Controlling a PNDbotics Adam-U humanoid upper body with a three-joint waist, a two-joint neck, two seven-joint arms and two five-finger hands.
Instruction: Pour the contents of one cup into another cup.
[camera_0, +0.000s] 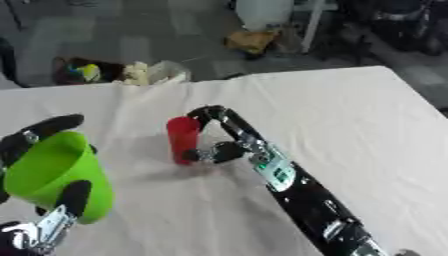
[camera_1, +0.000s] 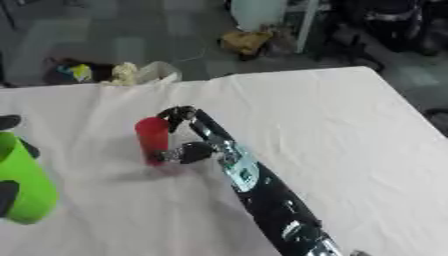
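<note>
1. Your right hand (camera_0: 214, 135) and forearm cross the desk (camera_0: 367, 125) diagonally, blocking the middle.
2. The red cup (camera_0: 183, 139) stands upright against that hand.
3. Your left hand (camera_0: 39, 200) holds the green cup (camera_0: 57, 175) at the left edge.
4. Open cloth lies between the cups and on the far right.

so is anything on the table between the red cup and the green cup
Nothing visible. Only bare white tablecloth lies between the red cup, held by the right hand, and the green cup in the left hand.
</note>
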